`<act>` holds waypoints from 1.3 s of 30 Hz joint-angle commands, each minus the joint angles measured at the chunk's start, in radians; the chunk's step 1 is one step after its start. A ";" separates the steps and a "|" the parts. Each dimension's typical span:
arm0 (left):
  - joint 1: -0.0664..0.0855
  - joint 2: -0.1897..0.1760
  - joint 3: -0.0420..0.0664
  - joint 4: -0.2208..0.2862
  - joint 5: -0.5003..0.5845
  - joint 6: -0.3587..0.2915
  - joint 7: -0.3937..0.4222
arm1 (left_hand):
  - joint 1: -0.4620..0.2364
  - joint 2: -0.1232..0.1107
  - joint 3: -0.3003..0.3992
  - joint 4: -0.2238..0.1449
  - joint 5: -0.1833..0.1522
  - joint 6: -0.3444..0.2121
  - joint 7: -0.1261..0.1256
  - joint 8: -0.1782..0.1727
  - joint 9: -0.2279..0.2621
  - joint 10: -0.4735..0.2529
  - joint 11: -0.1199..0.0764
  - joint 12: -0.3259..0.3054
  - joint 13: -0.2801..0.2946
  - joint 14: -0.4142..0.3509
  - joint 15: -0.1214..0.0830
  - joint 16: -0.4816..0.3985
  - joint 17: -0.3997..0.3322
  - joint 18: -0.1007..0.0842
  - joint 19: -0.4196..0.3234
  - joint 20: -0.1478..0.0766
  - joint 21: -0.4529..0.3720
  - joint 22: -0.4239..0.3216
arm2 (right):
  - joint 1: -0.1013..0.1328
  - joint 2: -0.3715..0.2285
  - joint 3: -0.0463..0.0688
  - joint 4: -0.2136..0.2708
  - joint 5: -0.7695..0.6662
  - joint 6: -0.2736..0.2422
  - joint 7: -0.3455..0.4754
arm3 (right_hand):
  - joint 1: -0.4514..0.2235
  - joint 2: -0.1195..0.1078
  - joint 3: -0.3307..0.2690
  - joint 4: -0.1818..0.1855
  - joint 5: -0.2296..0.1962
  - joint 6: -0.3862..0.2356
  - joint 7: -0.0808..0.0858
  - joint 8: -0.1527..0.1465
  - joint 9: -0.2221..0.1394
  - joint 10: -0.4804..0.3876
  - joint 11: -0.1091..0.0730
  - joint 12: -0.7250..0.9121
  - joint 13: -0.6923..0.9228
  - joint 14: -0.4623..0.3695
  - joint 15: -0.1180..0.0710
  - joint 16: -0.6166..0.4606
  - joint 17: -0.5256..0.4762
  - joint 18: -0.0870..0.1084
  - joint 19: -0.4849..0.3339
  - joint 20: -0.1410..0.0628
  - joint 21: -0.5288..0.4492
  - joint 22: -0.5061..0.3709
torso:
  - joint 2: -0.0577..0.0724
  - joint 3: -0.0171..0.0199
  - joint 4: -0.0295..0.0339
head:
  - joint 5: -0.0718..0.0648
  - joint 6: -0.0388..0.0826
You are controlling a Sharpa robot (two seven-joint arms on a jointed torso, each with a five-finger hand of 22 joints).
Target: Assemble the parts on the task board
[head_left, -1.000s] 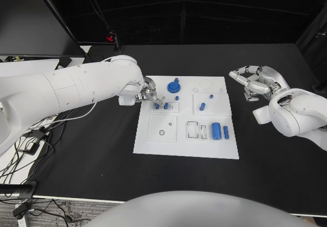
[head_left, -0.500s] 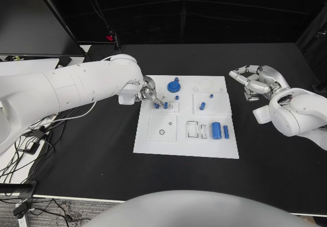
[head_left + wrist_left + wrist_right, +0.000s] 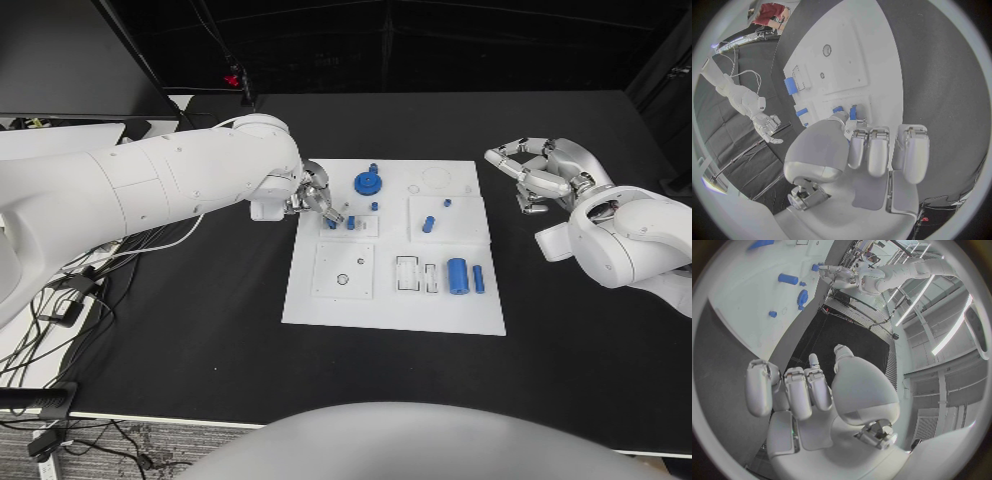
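The white task board (image 3: 392,300) lies mid-table. My left hand (image 3: 315,200) reaches over its upper left corner, fingertips down at two small blue pegs (image 3: 332,224) standing in an oblong block. In the left wrist view the fingertips (image 3: 856,131) meet those pegs (image 3: 852,111); whether one is pinched is hidden. A round blue gear (image 3: 369,183) stands just beyond the hand. A blue cylinder (image 3: 457,273) and a thin blue pin (image 3: 477,279) lie at the board's right. My right hand (image 3: 528,175) hovers off the board's right edge, fingers loosely bent and apart, holding nothing.
More blue pegs (image 3: 428,224) stand in the board's upper right block. Empty slots (image 3: 408,273) and a plate with holes (image 3: 343,272) sit lower on the board. Bare black table (image 3: 389,370) surrounds it. Cables (image 3: 80,290) hang at the left edge.
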 commanded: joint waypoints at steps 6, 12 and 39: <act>-0.007 -0.003 -0.005 -0.003 -0.012 0.033 -0.031 | 0.038 -0.007 0.019 -0.002 0.008 0.000 -0.004 0.008 0.002 0.102 -0.010 0.004 0.263 0.106 -0.009 0.001 0.263 -0.014 0.104 -0.006 0.003 0.263 | 0.001 0.000 0.000 0.002 0.000 0.000 0.002 | 0.003 0.009 -0.007 0.002 0.005 -0.006 0.069 0.004 -0.001 0.102 0.008 0.002 0.263 0.106 0.006 0.002 0.263 0.018 -0.003 0.003 -0.004 0.199 | 0.000 -0.0001 0.0002 | 0.000 0.001; -0.007 -0.002 -0.005 -0.006 -0.012 0.039 -0.035 | 0.110 -0.013 0.055 -0.004 0.015 0.001 -0.007 0.019 0.009 0.102 -0.013 0.004 0.263 0.106 -0.013 0.001 0.263 -0.014 0.104 -0.010 0.003 0.263 | 0.001 0.000 0.000 0.002 0.000 -0.001 0.001 | 0.003 0.009 -0.007 0.002 0.005 -0.006 0.069 0.004 -0.001 0.102 0.008 0.002 0.263 0.106 0.006 0.002 0.263 0.018 -0.003 0.003 -0.004 0.199 | 0.000 0.0002 0.0003 | 0.000 0.000; -0.007 -0.003 -0.005 -0.006 -0.012 0.046 -0.045 | 0.135 -0.013 0.074 0.001 0.034 -0.002 -0.003 0.022 0.013 0.102 -0.010 0.004 0.263 0.106 -0.013 0.001 0.263 -0.014 0.104 -0.011 0.003 0.263 | 0.001 0.000 0.000 0.001 0.000 -0.001 0.000 | 0.004 0.010 -0.008 0.002 0.005 -0.006 0.069 0.005 -0.002 0.102 0.008 0.002 0.263 0.106 0.006 0.002 0.263 0.018 -0.004 0.003 -0.005 0.198 | 0.000 0.0001 -0.0006 | 0.001 -0.002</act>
